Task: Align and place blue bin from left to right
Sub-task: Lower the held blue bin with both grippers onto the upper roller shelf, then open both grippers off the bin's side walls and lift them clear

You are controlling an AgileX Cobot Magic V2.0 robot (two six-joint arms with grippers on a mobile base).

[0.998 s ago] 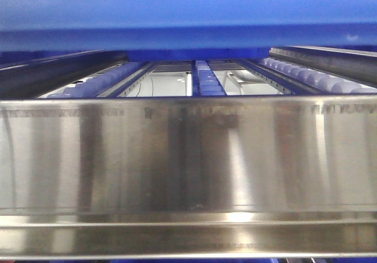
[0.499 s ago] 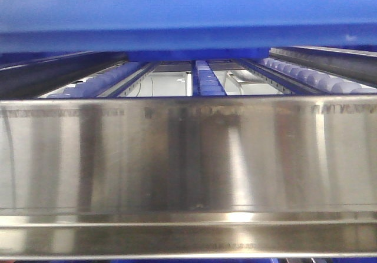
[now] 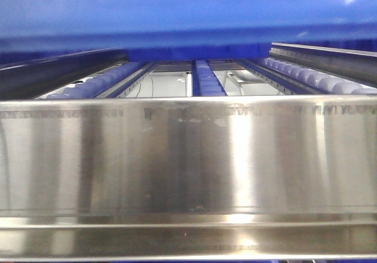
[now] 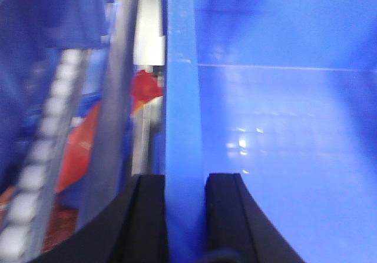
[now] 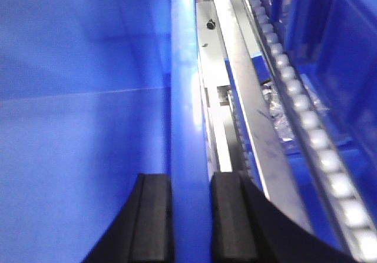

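The blue bin (image 3: pixel 188 10) fills the 12 o'clock band of the front view, above the far end of the roller lanes (image 3: pixel 209 80) and behind the steel rail (image 3: pixel 188 157) at 6 o'clock. The left jaws are pinched on its left wall, which runs from 6 to 12 o'clock through the left wrist view. The right jaws clamp its right wall in the same way. This looks like the carry-and-align stage. To do it well, I would move both arms together at one height, so the thin walls are not twisted between two small pinches. I would also keep the bin's long wall square to the lanes, and let go only once its base sits flat between the side guides. Much is out of sight: the front view shows only the near edge of the bin's base, with the corners cut off, so I cannot tell whether it rides on the rollers or hangs clear of them. The spot it should line up with is not shown. A red shape (image 4: pixel 144 86) at 10 o'clock in the left wrist view is too blurred to name.
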